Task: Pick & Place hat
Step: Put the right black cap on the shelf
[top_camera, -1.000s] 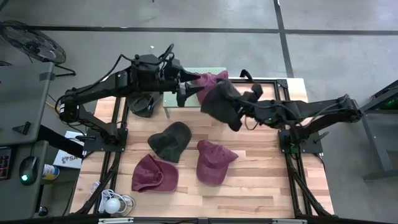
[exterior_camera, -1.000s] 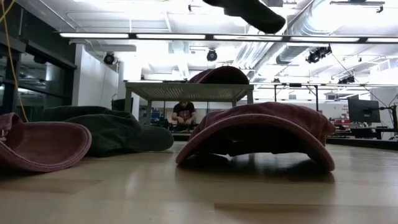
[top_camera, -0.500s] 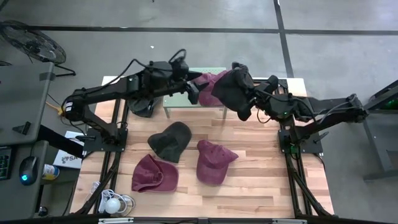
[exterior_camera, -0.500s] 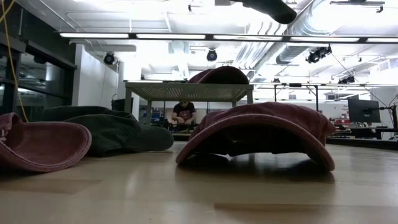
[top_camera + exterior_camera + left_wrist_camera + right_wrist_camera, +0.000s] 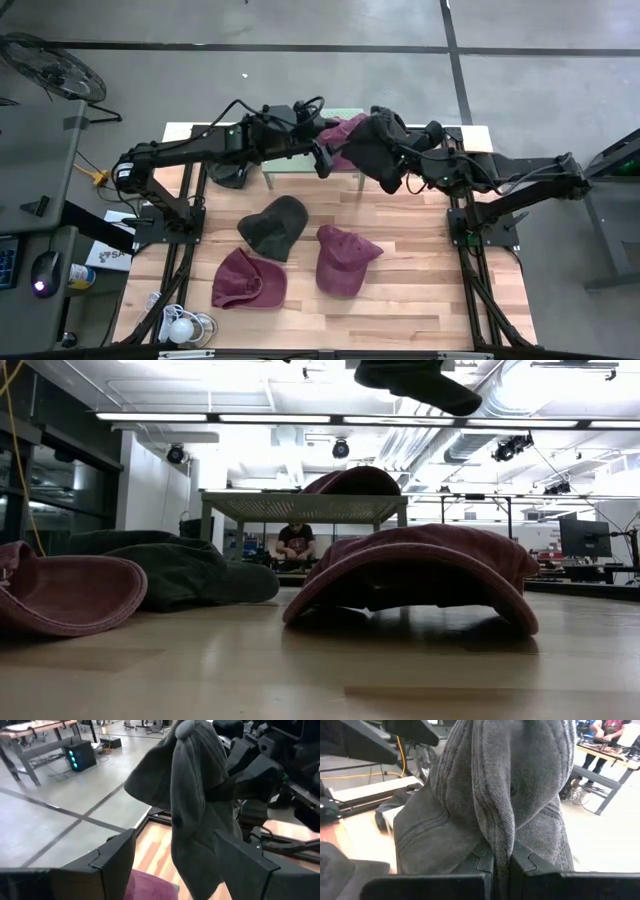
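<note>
Moved since 1 s ago: grey hat (image 5: 377,148) carried a little sideways, held above maroon hat (image 5: 340,130).

High view: right gripper (image 5: 403,163) clamped on grey hat; left gripper (image 5: 322,160) just beside.

Low view: grey hat (image 5: 418,380) hung high above rack (image 5: 303,506).

Left wrist view: fingers (image 5: 114,855) spread wide, nothing held.

Right wrist view: fabric pinched. Hat to be lowered squarely onto rack before release.

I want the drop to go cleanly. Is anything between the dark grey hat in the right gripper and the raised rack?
Yes: a maroon hat already lies on the rack, right beside the dark grey hat that the right gripper holds; the open left gripper hangs alongside.

Six caps showed around the raised stand (image 5: 300,170): three maroon caps (image 5: 345,260) and three dark grey caps (image 5: 272,224), one dark cap hanging above it.
</note>
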`<action>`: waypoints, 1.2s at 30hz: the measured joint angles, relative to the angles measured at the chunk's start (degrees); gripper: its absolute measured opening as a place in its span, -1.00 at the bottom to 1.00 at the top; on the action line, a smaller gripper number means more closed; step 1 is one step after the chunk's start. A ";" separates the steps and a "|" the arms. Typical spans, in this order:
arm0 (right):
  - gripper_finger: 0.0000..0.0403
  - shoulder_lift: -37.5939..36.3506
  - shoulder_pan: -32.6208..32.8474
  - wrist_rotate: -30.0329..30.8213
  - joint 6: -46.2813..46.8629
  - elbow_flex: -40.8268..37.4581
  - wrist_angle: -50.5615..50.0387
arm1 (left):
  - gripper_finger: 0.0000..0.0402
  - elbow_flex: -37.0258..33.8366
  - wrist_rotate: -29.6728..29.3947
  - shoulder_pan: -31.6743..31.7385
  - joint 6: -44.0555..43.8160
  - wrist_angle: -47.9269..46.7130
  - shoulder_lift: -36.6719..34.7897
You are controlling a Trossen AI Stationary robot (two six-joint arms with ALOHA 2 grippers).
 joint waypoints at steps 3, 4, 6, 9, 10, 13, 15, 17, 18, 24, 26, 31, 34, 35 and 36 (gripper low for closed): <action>-0.96 0.00 -0.25 -0.27 -0.41 0.00 0.01 | 0.29 0.00 0.56 0.00 0.59 -0.01 0.00; -0.96 0.00 -0.46 -0.92 -1.12 0.00 0.01 | 0.29 0.00 0.95 0.00 0.60 0.01 0.00; -0.96 0.01 -0.46 -2.54 -1.58 0.00 -0.08 | 0.29 0.00 1.80 0.00 0.60 0.04 0.00; -0.96 0.28 -0.46 -2.88 -1.57 0.00 -0.29 | 0.29 0.00 2.04 0.00 0.58 0.94 0.00; -0.96 0.31 -0.44 -3.27 -1.58 0.00 -0.28 | 0.29 0.00 2.04 0.00 0.58 1.68 0.00; -0.96 0.41 -0.44 -4.74 -2.53 0.00 0.24 | 0.29 0.01 2.02 0.00 0.57 3.79 0.41; -0.96 0.53 -0.44 -4.80 -2.65 0.00 0.45 | 0.29 0.04 2.74 0.05 0.34 5.05 0.87; -0.96 0.61 -0.44 -5.63 -2.91 0.00 0.41 | 0.29 -0.02 4.48 0.07 0.16 6.20 1.32; -0.96 0.75 -0.44 -5.84 -3.06 0.00 0.48 | 0.29 0.08 5.21 0.07 0.14 7.58 1.70; -0.96 1.63 -0.44 -7.31 -2.87 0.00 0.75 | 0.29 0.04 6.65 0.05 -1.44 8.95 2.91; -0.96 1.78 -0.44 -7.51 -2.80 0.00 0.71 | 0.29 0.00 6.90 0.05 -2.45 8.36 3.06; -0.96 1.92 -0.42 -7.85 -2.73 0.00 1.34 | 0.29 0.02 9.22 0.06 -6.60 8.25 3.03; -0.96 1.92 -0.37 -7.94 -2.71 0.00 1.92 | 0.29 0.00 9.70 0.05 -8.98 8.24 3.04; -0.96 1.92 -0.37 -8.08 -2.71 0.00 1.93 | 0.29 0.00 9.71 0.02 -9.72 8.36 3.04; -0.96 1.92 -0.37 -8.51 -2.75 0.00 1.91 | 0.29 0.00 9.71 0.03 -10.41 8.39 3.04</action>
